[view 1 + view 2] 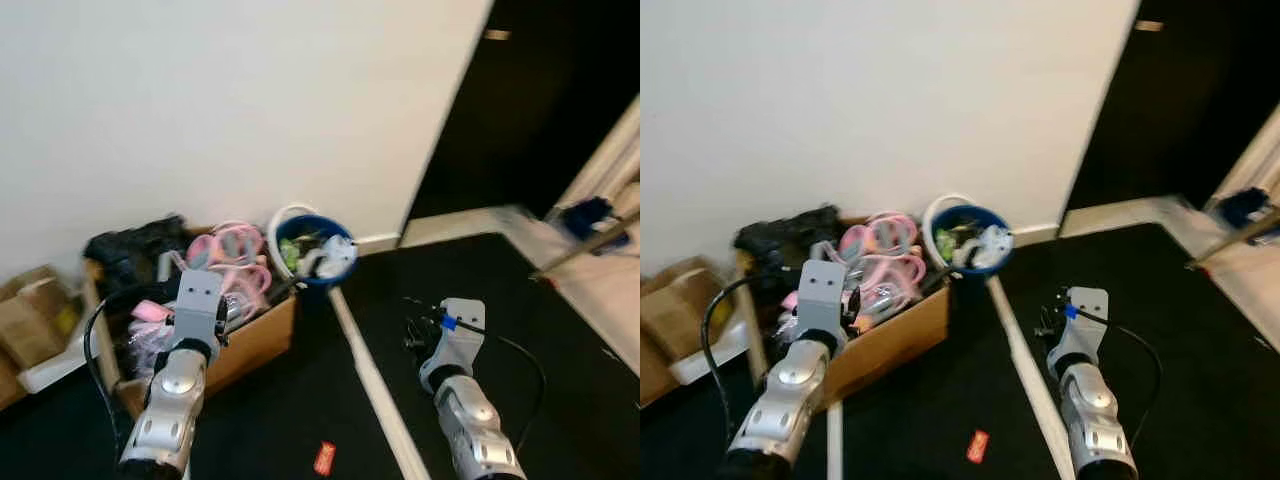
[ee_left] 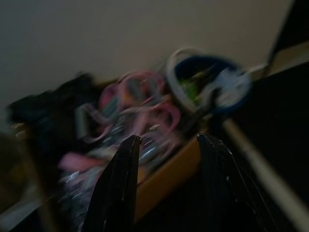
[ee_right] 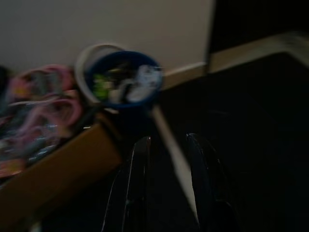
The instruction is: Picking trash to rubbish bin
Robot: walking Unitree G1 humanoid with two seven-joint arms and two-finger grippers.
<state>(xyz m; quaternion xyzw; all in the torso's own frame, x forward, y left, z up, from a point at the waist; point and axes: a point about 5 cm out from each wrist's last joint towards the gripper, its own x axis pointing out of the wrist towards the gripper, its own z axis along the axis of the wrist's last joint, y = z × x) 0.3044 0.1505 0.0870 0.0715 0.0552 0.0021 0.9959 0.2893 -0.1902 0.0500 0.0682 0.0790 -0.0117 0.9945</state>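
A blue rubbish bin [image 1: 315,245] with a white liner stands against the white wall, holding green and white trash. A small red scrap [image 1: 324,457] lies on the black floor between my arms. My left gripper [image 2: 169,140] is open and empty, held in front of the cardboard box [image 1: 255,340], with the bin ahead and to its right. My right gripper [image 3: 169,139] is also open and empty, low over the black floor, with the bin [image 3: 123,82] ahead and to its left.
The cardboard box is full of pink loops [image 1: 238,250] and dark clutter. A white strip [image 1: 365,370] runs along the floor from the bin toward me. More cardboard [image 1: 30,320] sits at far left. A dark doorway [image 1: 540,100] opens at right.
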